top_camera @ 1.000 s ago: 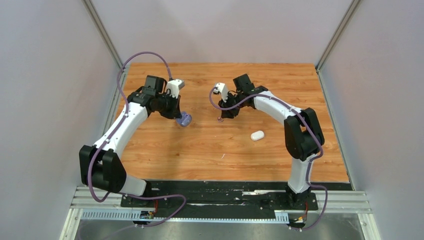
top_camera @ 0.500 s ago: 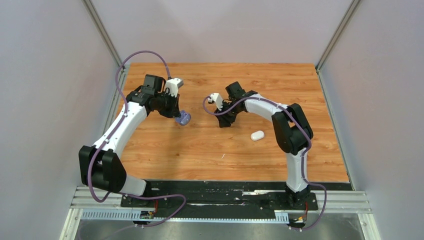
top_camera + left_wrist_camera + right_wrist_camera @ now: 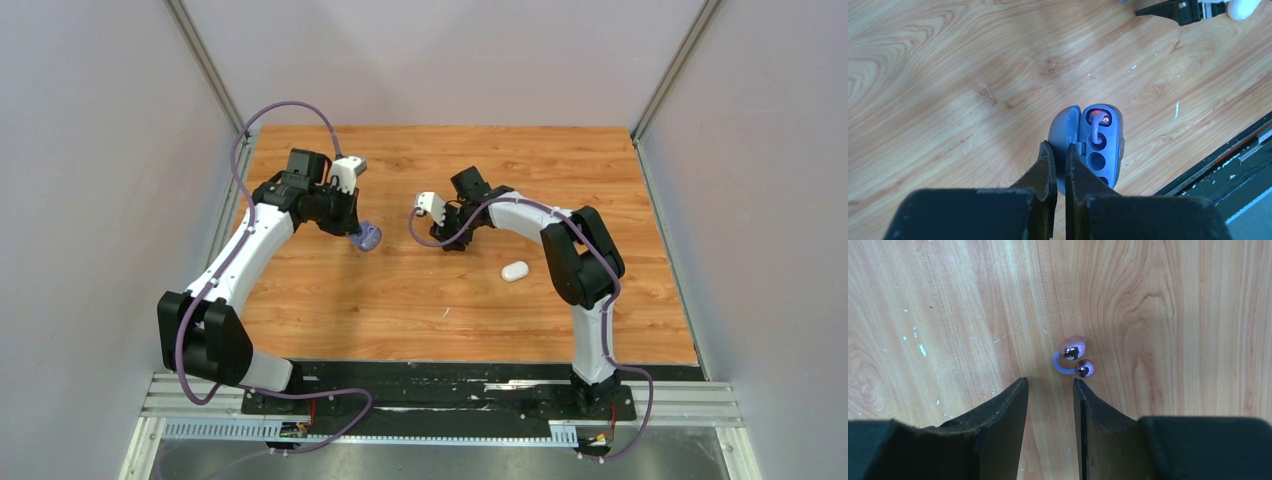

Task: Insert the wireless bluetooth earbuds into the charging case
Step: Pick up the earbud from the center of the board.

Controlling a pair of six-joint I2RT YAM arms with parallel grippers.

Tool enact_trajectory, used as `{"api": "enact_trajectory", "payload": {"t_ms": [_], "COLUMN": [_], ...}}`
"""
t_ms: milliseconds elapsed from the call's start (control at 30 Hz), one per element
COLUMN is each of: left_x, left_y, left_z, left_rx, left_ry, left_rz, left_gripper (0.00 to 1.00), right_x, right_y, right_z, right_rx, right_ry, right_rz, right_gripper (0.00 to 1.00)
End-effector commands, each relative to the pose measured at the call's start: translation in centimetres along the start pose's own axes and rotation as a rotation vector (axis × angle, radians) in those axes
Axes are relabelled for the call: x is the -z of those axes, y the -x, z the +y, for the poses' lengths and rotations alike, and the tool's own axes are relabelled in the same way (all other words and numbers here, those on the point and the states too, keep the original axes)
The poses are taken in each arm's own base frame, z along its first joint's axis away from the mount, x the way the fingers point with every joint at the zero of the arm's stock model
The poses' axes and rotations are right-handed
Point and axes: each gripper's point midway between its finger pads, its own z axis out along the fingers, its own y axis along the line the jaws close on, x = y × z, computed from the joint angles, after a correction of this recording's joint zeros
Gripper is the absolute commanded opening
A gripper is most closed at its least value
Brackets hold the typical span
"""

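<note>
My left gripper (image 3: 357,231) is shut on the lid edge of an open purple-blue charging case (image 3: 369,238) and holds it over the table. In the left wrist view the case (image 3: 1100,145) has one purple earbud (image 3: 1096,120) seated in its top socket, and the other sockets are bare. The left gripper (image 3: 1061,152) pinches the lid by the hinge. My right gripper (image 3: 1050,384) is open, low over the table. A second purple earbud (image 3: 1074,358) lies on the wood just beyond its right fingertip (image 3: 1078,386). In the top view the right gripper (image 3: 447,242) hides this bud. No white buds show.
A closed white oval case (image 3: 515,271) lies on the wooden table (image 3: 400,310) to the right of the right gripper. Grey walls stand on three sides. The black base rail (image 3: 440,385) runs along the near edge.
My right arm has moved down towards the table and now sits low over the loose purple earbud. The left arm and its case have stayed still.
</note>
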Motion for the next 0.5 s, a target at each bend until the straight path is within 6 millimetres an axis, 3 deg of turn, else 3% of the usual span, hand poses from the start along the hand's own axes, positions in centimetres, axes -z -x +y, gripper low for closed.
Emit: {"api": "enact_trajectory", "payload": {"t_ms": [0, 167, 300, 467], "left_x": [1.2, 1.1, 1.3, 1.1], "left_y": [2.3, 2.3, 2.3, 2.2], "left_z": [-0.3, -0.3, -0.3, -0.2], "left_rx": [-0.027, -0.026, -0.029, -0.027], "left_ry": [-0.010, -0.011, -0.007, -0.003], "left_rz": [-0.065, -0.059, -0.061, -0.060], "left_gripper": [0.00, 0.00, 0.00, 0.00], "right_x": [-0.2, 0.1, 1.5, 2.6], "right_y": [0.8, 1.3, 2.3, 2.5], "right_z": [-0.8, -1.1, -1.4, 0.5], "right_rx": [0.151, 0.230, 0.322, 0.501], "right_ry": [-0.026, -0.042, -0.080, -0.036], "right_rz": [-0.034, -0.060, -0.093, -0.142], "right_gripper": [0.39, 0.39, 0.40, 0.41]}}
